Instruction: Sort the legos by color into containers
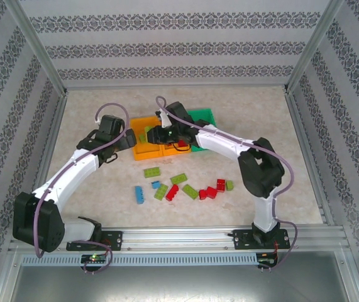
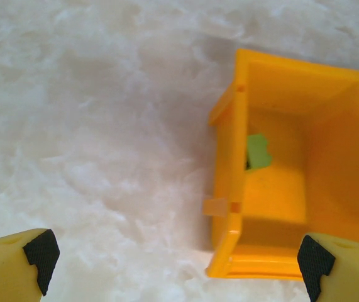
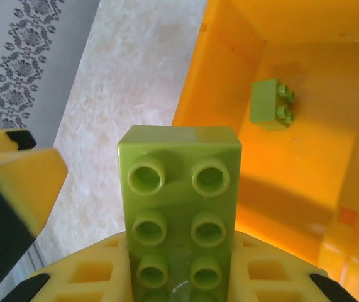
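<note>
three bins (image 1: 144, 123) (two orange, one green); loose in front of the bins: five lime bricks (image 1: 152, 172), two blue bricks (image 1: 140, 195), roughly three red bricks (image 1: 172, 192).

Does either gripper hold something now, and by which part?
The right gripper grips a lime green brick at one end. The left gripper is open and empty.
</note>
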{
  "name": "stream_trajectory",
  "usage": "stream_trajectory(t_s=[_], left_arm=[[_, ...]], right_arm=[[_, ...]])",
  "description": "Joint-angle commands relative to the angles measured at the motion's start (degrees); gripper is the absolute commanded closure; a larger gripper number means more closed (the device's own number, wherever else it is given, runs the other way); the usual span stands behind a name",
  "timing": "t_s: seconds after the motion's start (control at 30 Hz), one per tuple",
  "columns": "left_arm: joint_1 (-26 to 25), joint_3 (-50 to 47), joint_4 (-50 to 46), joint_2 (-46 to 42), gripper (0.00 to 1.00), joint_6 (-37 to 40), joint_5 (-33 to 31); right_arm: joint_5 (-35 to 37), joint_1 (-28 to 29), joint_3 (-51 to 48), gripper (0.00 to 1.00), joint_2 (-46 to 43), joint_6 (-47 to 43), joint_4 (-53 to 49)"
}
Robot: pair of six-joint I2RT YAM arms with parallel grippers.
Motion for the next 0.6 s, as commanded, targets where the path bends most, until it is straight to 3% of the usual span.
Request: stream_trajectory(t_s=[0.0, 0.37, 0.57], left_arm=[[1.2, -1.6, -4.9, -1.0, 0.01, -1.5, -0.8], [1.1, -5.8, -4.1, -1.8, 0.01, -1.6, 7.0], [-1.6, -6.9, -6.0, -2.5, 0.00, -3.3, 6.6]], right_arm=[[-0.2, 0.1, 4.5, 0.75, 3.5, 2.3, -0.9], [4.4, 0.2, 10.8, 0.62, 9.6, 3.5, -6.1], [5.6, 0.3, 11.2, 0.54, 10.2, 4.1, -6.1]])
